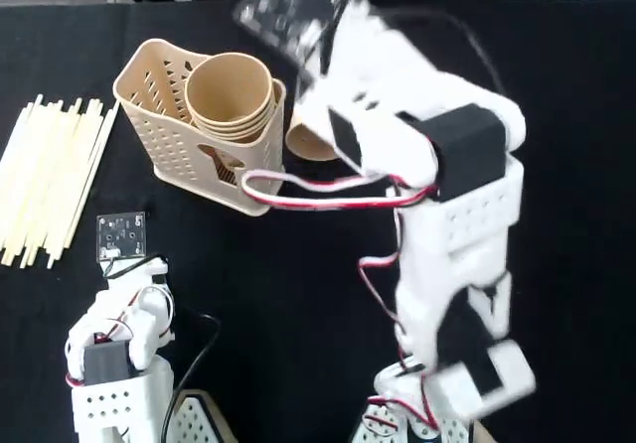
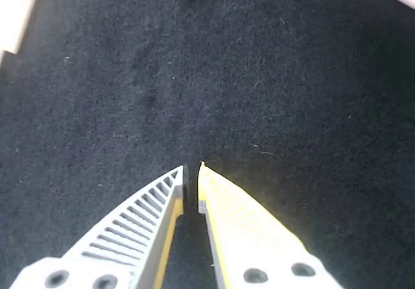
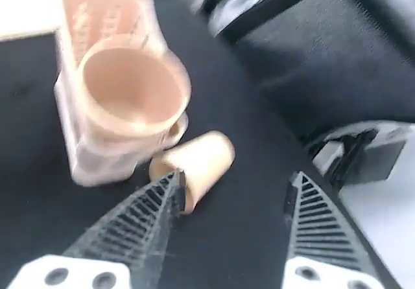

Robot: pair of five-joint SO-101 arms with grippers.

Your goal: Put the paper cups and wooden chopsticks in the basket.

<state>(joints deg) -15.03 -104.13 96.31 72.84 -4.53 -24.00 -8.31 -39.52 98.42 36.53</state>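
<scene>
Table: one black table (image 1: pixel 298 294) carries everything.
Basket: one beige perforated plastic basket (image 1: pixel 164 130), upright on the far left part of the table; in the right wrist view its wall (image 3: pixel 68 140) shows behind the cups.
Cups in the basket: one stack of nested tan paper cups (image 1: pixel 231 90), mouths up, at the basket's right end. About four rims can be counted from above; the exact number is hard to tell. The stack's open mouth also shows in the right wrist view (image 3: pixel 133 91).
Cup outside: one single tan paper cup (image 1: pixel 308 143), lying on its side on the table just beside the basket's right end, partly hidden by the right arm from above. The right wrist view shows it (image 3: pixel 198 162) tipped over close to the basket.
Chopsticks: one loose sheaf of pale wooden chopsticks (image 1: pixel 55 180), lying flat at the table's left edge, close beside the basket. There are more than ten, overlapping too much for an exact count.
Left claw: the left claw (image 2: pixel 192 170) is closed with its tips together, gripping nothing, over bare black cloth. Its arm sits at the near left corner.
Right claw: the right claw (image 3: pixel 237 179) has its fingers partly open, gripping nothing. One fingertip overlaps the lying cup in the right wrist view, but the claw is well above it.
Cable: one red and white cable (image 1: pixel 318 203) loops from the right arm past the basket's near corner.
</scene>
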